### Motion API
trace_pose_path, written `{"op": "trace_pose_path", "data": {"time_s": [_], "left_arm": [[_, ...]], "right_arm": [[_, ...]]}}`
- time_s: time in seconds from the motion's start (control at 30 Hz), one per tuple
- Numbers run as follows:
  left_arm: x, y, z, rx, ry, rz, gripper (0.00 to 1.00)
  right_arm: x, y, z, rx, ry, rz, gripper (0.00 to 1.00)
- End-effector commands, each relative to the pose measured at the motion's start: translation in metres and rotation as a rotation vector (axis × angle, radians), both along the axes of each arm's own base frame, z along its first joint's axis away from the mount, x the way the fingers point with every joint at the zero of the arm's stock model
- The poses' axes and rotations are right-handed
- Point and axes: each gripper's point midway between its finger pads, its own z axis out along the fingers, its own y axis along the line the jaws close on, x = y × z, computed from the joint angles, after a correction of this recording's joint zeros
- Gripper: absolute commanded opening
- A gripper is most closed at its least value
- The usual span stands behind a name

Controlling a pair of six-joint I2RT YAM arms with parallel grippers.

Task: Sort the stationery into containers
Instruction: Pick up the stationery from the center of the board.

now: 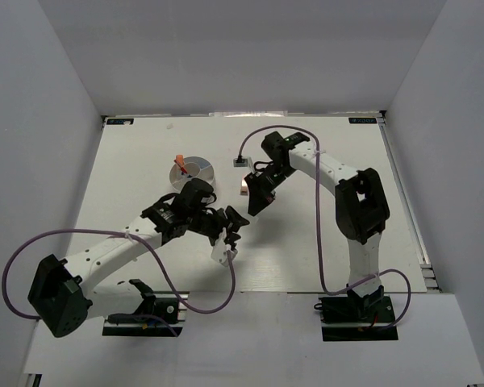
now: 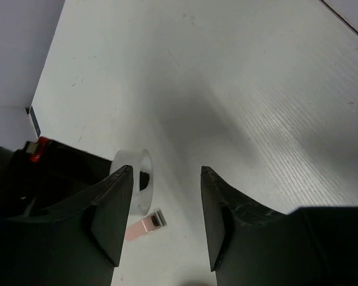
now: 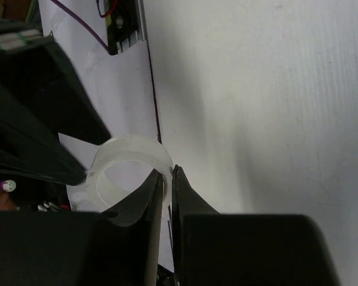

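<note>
My right gripper is shut on the wall of a translucent white ring, one finger inside it and one outside. In the left wrist view the ring stands on edge just left of my open left gripper, which has nothing between its fingers. A pinkish-tan clip lies flat on the table below the ring. From above, the two grippers meet near the table's middle, with the clip beside the right one. The round white tub sits far left of them with an orange stick in it.
A purple cable loops over the right arm, and its far end plugs into the right wrist camera. Another purple cable arcs round the left arm. White walls enclose the table on three sides.
</note>
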Motion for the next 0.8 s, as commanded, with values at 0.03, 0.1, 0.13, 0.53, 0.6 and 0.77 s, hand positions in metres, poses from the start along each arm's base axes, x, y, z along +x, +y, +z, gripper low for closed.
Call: {"op": "trace_pose_path", "data": {"time_s": [0.03, 0.1, 0.13, 0.53, 0.6, 0.77], "left_arm": [[0.005, -0.011, 0.007, 0.008, -0.077, -0.017, 0.61], [0.004, -0.012, 0.006, 0.012, -0.091, -0.016, 0.62], [0.001, -0.014, 0.008, 0.003, -0.101, -0.023, 0.62], [0.000, -0.014, 0.010, 0.009, -0.127, 0.024, 0.61], [0.001, -0.013, 0.006, 0.019, -0.114, 0.034, 0.58], [0.006, -0.015, -0.004, 0.038, -0.091, 0.075, 0.53]], "right_arm": [[-0.019, 0.002, 0.030, 0.057, -0.006, 0.028, 0.00], [-0.021, 0.002, 0.029, 0.048, -0.026, 0.039, 0.00], [-0.023, 0.003, 0.028, 0.043, -0.034, 0.046, 0.00], [-0.020, 0.005, 0.018, -0.001, -0.056, 0.048, 0.00], [-0.020, 0.006, 0.021, 0.002, -0.074, 0.049, 0.00], [-0.022, 0.005, 0.025, -0.006, -0.128, 0.060, 0.00]]}}
